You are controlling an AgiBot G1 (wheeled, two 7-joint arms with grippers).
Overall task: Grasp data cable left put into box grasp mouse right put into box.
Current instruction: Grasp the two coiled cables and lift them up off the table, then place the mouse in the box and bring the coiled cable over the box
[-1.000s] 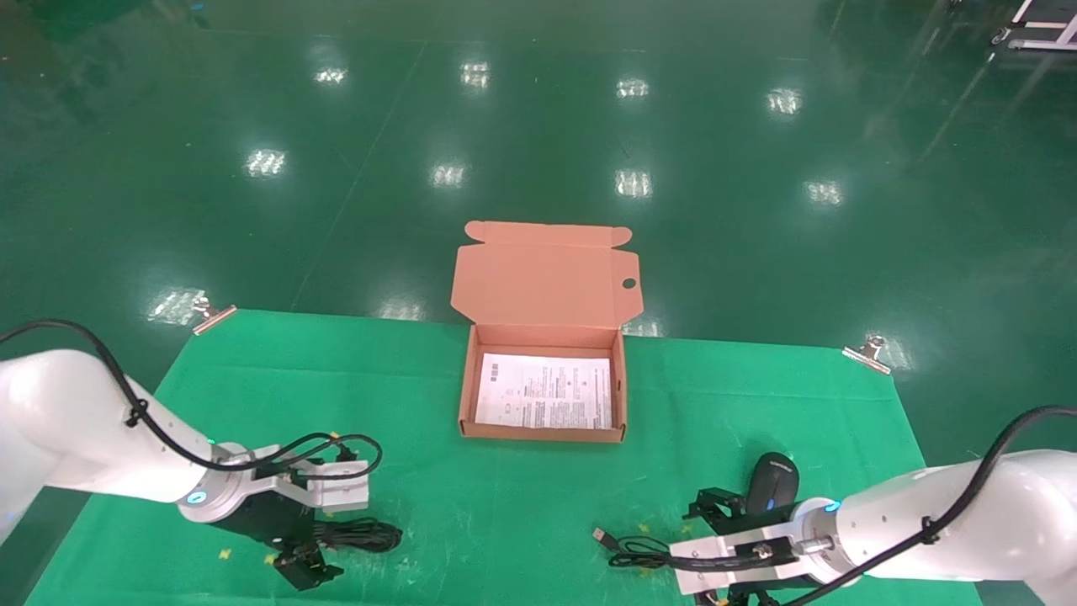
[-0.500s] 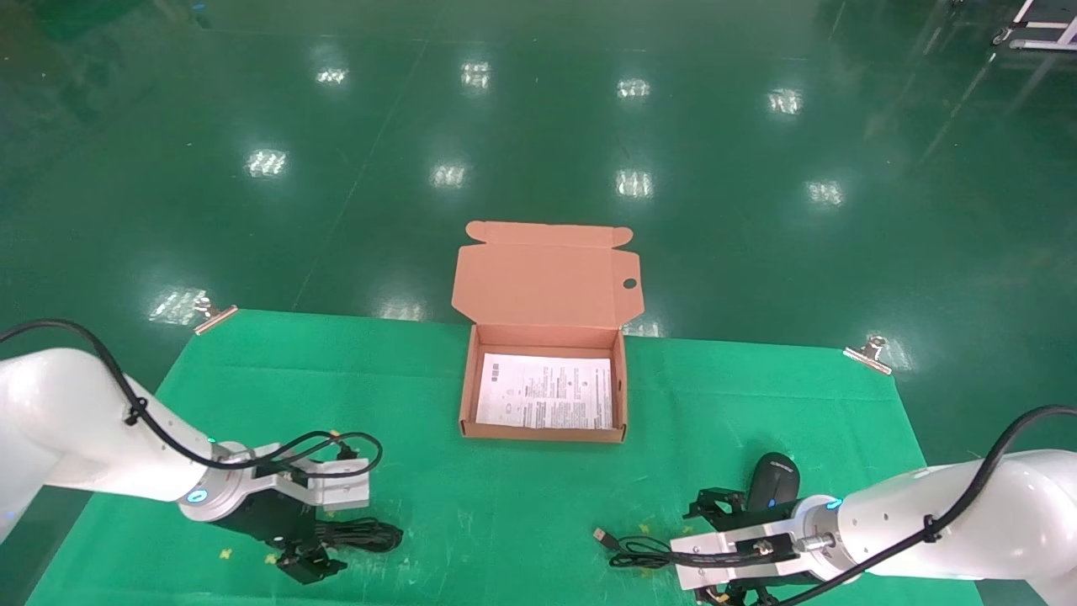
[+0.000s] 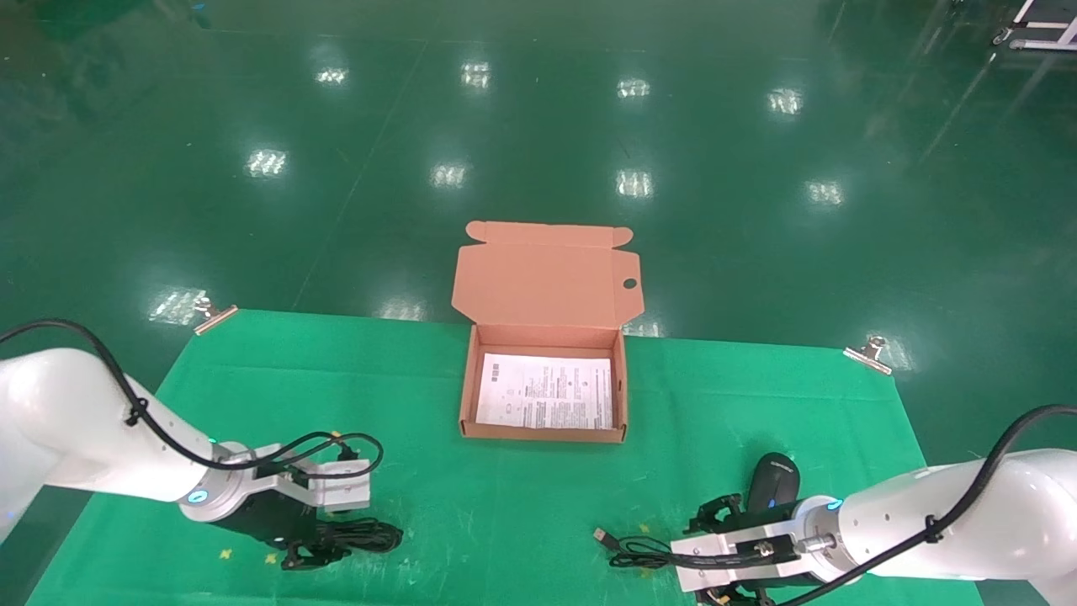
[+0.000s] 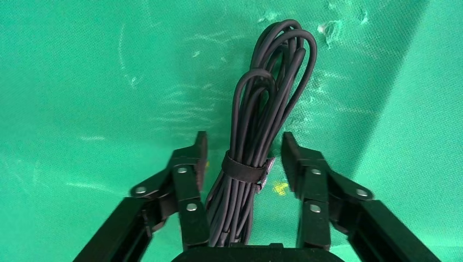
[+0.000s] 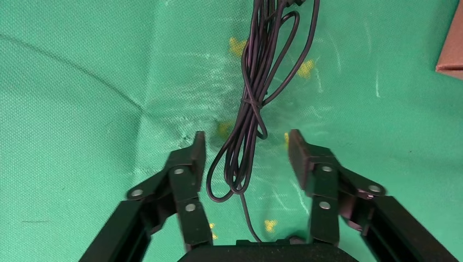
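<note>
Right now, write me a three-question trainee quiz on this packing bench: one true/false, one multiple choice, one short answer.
1. True or false: the left gripper has its fingers on either side of the data cable but not yet shut on it.
2. What lies between the right gripper's open fingers? A) the mouse body B) the mouse's thin cord C) the box wall
3. What is inside the box?

Key:
1. True. The left wrist view shows gaps between the bundle and both fingers.
2. B. The cord runs between them; the mouse lies beside the right arm's wrist.
3. Only a white printed sheet; the lid stands open.
</note>
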